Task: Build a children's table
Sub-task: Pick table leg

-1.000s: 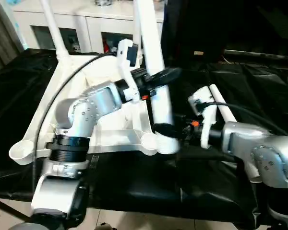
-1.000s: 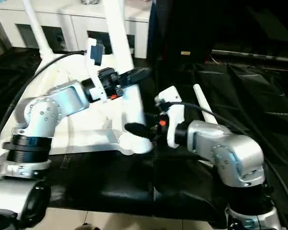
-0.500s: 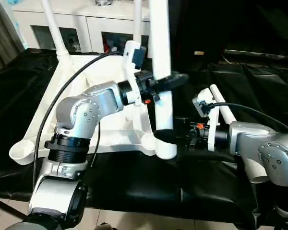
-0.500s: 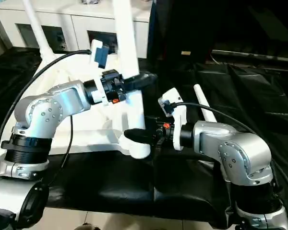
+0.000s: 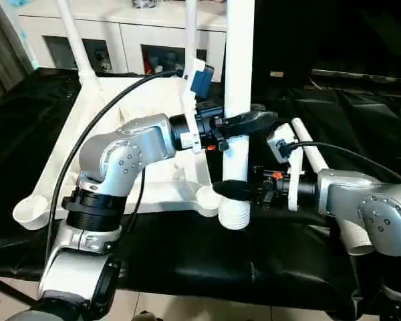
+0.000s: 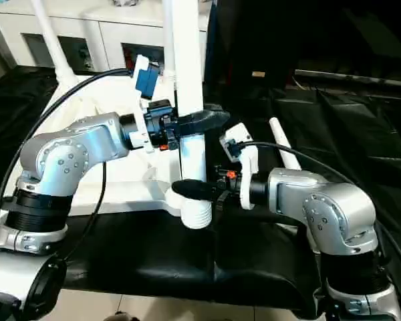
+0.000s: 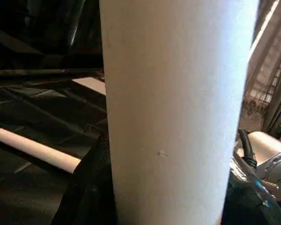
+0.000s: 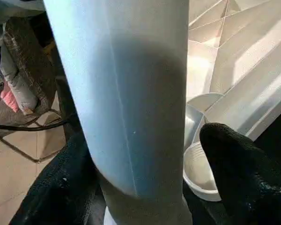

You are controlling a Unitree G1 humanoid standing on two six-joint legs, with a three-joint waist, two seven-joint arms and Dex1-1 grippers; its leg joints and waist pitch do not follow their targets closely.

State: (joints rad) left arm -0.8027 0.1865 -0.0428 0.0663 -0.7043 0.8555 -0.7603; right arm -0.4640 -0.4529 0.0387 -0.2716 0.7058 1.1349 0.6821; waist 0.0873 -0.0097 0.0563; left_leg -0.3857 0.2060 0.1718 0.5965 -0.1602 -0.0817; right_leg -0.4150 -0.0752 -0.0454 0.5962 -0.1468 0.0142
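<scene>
1. While the left gripper (image 5: pixel 244 124) pinches the upright leg (image 5: pixel 238 80), its ribbed end hangs just beside the tabletop (image 5: pixel 130 107) corner socket (image 5: pixel 207 196)
2. Right gripper (image 5: pixel 235 190) brackets the lower leg, fingers spread
3. 1 loose leg (image 5: pixel 313 152) lies behind

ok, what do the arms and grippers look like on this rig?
Silver rounded metal forearms with black ribbed joint rings; left forearm, right forearm. White wrist brackets, small orange marks, a blue block on the left. Black cables loop off both. Left gripper and right gripper: two black fingers each.

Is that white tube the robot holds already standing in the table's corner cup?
No: the leg hangs upright with its ribbed end beside the corner socket, not seated in it.
</scene>
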